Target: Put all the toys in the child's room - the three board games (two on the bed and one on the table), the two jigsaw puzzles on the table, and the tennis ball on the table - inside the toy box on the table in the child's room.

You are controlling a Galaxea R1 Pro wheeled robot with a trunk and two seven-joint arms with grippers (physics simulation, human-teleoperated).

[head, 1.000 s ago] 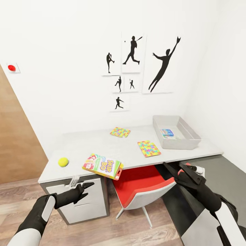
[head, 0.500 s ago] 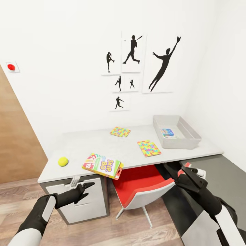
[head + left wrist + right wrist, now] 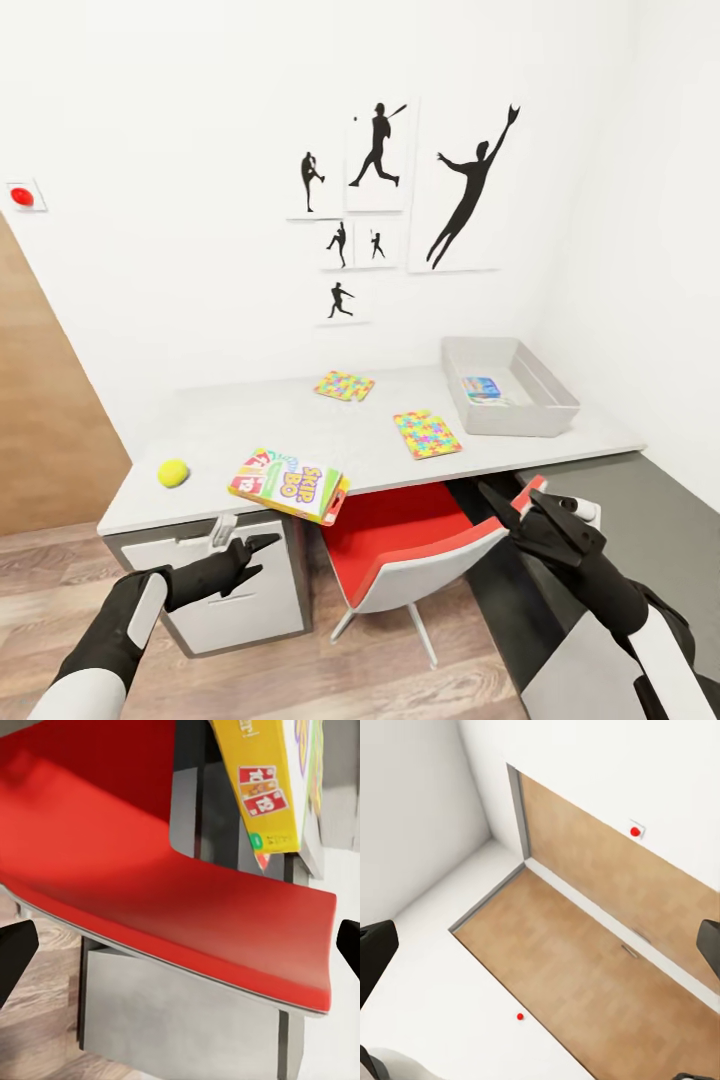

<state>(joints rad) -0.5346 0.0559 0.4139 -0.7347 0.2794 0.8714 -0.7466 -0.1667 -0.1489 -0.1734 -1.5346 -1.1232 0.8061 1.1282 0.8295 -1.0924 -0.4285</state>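
On the table (image 3: 300, 425) a tennis ball (image 3: 173, 472) lies at the left. A "Skip-Bo" board game (image 3: 289, 485) overhangs the front edge; the left wrist view shows its yellow underside (image 3: 266, 787). Two jigsaw puzzles lie flat, one at the back (image 3: 344, 385), one nearer the front (image 3: 427, 434). The toy box (image 3: 545, 405) stands at the right end with another board game (image 3: 483, 389) inside. My left gripper (image 3: 255, 556) (image 3: 180, 949) is open below the table's front edge, under the Skip-Bo box. My right gripper (image 3: 508, 495) (image 3: 540, 949) is open and empty beside the chair.
A red chair (image 3: 400, 540) with a grey shell is tucked under the table between my arms. A drawer unit (image 3: 235, 590) fills the space under the table's left end. A dark-grey cabinet (image 3: 640, 490) stands at the right. Wood floor lies in front.
The whole picture has shifted slightly left, so the camera has moved. Both grippers keep nearly the same pose and stay open. Nothing on the table has moved.
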